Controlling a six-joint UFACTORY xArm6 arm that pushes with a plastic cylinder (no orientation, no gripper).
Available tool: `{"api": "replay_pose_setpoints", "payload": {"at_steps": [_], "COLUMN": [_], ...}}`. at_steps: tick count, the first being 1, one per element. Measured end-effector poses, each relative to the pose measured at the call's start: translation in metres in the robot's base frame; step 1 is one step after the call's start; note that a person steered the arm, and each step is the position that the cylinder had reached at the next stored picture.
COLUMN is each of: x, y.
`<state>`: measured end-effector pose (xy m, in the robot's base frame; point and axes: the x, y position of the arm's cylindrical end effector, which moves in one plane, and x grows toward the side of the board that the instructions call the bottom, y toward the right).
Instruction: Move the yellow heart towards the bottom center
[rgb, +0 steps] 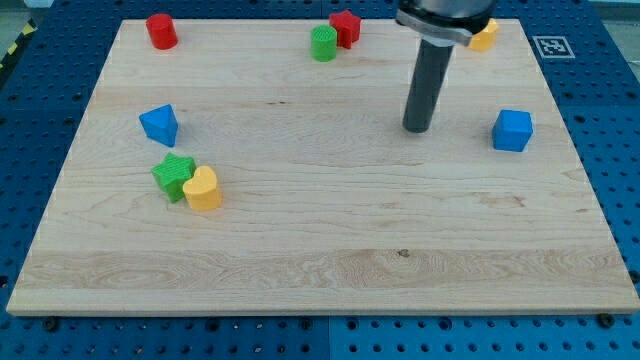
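The yellow heart (203, 189) lies on the wooden board (330, 260) at the view's left, below the middle height. It touches a green star (173, 176) on its left. My tip (416, 128) rests on the board right of centre in the upper half, far to the right of the yellow heart and touching no block. The rod rises from it toward the view's top.
A blue triangular block (160, 124) sits above the green star. A red cylinder (161, 31) is at top left. A green cylinder (323, 44) and a red block (346, 27) touch at top centre. A yellow block (485, 36) is at top right, a blue cube (512, 130) at right.
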<state>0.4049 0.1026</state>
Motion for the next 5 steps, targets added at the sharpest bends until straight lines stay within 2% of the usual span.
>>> {"api": "replay_pose_setpoints", "payload": {"at_steps": [2,3,4,5], "x": [0.000,0.011,0.047,0.051], "y": [-0.137,-0.183,-0.202,-0.240]}}
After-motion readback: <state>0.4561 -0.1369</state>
